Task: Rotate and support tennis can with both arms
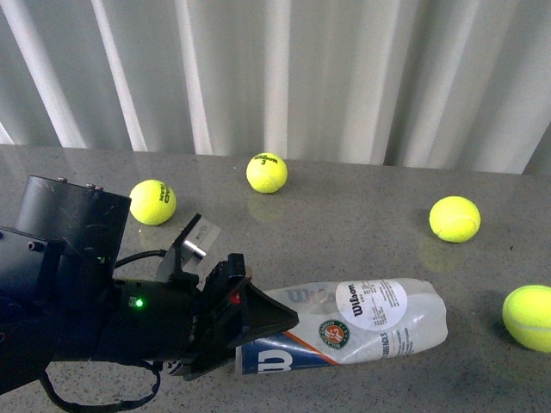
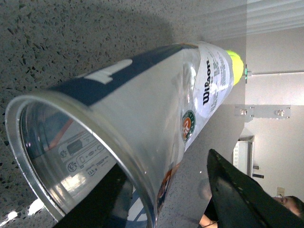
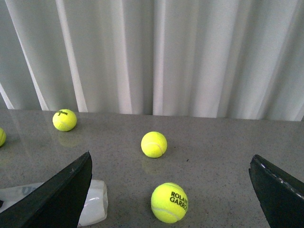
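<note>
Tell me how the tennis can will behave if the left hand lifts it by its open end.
Probably light: the tennis can looks empty, no balls showing through its clear wall. Lying on its side on the table, it would likely roll if nudged. The thin plastic may flex under a squeeze; the metal rim looks stiffer to grip.

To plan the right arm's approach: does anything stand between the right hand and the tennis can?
Nothing visible stands between them. In the right wrist view the closed end of the tennis can shows beside one finger of the open right hand. A printed tennis ball lies beside that end, apart from it, and might get nudged.
</note>
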Available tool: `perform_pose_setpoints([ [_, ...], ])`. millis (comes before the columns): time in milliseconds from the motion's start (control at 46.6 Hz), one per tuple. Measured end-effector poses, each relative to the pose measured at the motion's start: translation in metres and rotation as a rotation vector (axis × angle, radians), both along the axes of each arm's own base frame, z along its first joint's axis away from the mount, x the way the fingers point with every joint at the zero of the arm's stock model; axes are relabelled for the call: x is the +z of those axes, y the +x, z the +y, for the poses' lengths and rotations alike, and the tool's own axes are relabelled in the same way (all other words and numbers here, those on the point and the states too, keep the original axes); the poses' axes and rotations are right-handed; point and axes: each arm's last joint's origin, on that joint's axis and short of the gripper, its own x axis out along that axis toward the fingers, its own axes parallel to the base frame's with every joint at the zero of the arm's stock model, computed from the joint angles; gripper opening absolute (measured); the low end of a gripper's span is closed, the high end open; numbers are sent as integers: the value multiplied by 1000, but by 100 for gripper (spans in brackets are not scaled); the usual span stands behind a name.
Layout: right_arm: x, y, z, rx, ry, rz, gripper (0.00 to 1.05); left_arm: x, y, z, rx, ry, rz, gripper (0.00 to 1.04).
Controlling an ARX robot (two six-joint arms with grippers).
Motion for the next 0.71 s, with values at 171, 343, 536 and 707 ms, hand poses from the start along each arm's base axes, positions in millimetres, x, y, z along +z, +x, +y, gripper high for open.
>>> perform_pose_setpoints([
  [171, 0, 0, 0, 0, 0, 0, 98, 2, 0, 0, 14, -25, 7, 24],
  [343, 0, 0, 0, 0, 0, 0, 98, 15, -5, 0, 10, -55, 13, 4],
  [536, 0, 0, 0, 0, 0, 0, 98, 43, -14, 3, 20, 3, 17, 4],
  [707, 0, 0, 0, 0, 0, 0, 98, 111, -13, 2, -3, 156, -83, 4],
])
